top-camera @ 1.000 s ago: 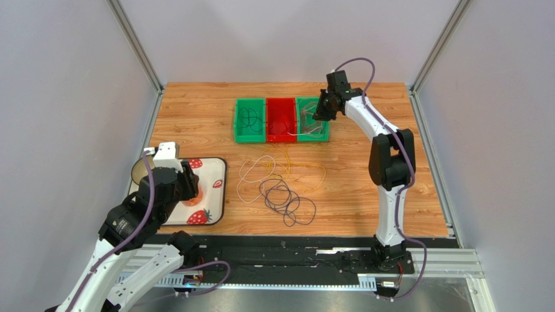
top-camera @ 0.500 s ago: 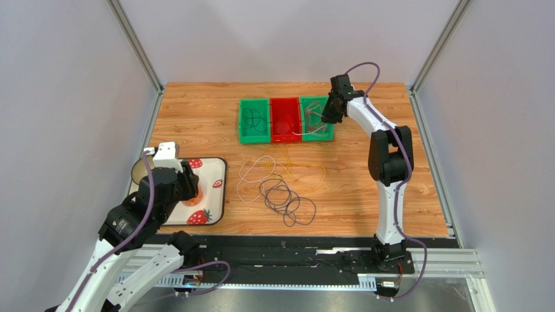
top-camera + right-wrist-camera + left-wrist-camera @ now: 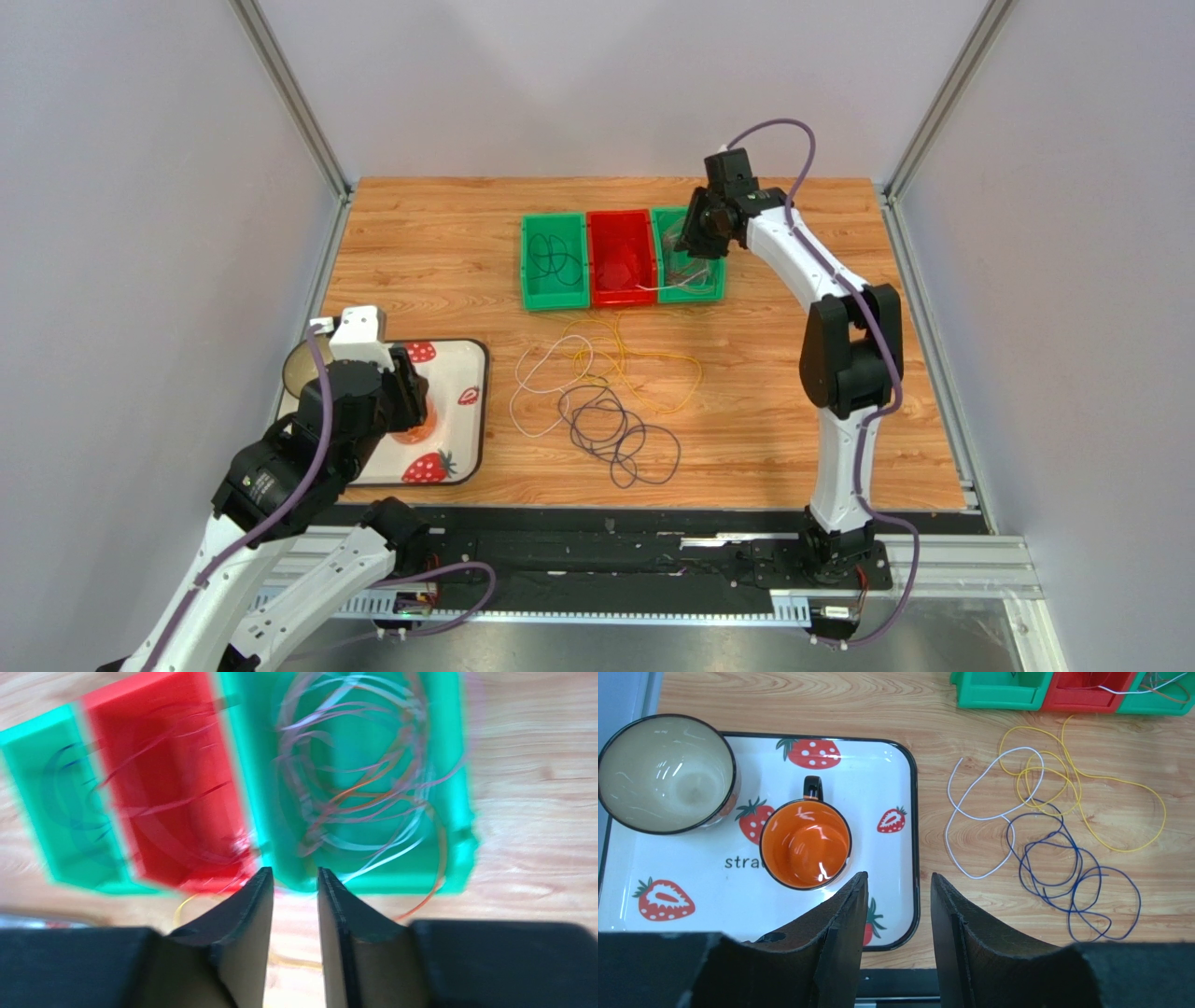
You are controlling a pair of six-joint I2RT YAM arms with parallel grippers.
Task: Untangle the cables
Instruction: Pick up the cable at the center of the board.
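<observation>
Jaws spread empty, some cables (image 3: 351, 777) sit in bins (image 3: 554, 300) while yellow, white and dark blue loops (image 3: 601, 406) lie tangled on the surface (image 3: 421, 238).

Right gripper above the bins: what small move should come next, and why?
Probably lift the right gripper clear of the right green bin and toward the table cables: its jaws stand apart, empty, while white, yellow and dark loops lie overlapped there.

cables (image 3: 1032, 805) yellow, white, dark blue | bins (image 3: 1001, 698) green, red, green | tray (image 3: 864, 777) white, strawberry print
</observation>
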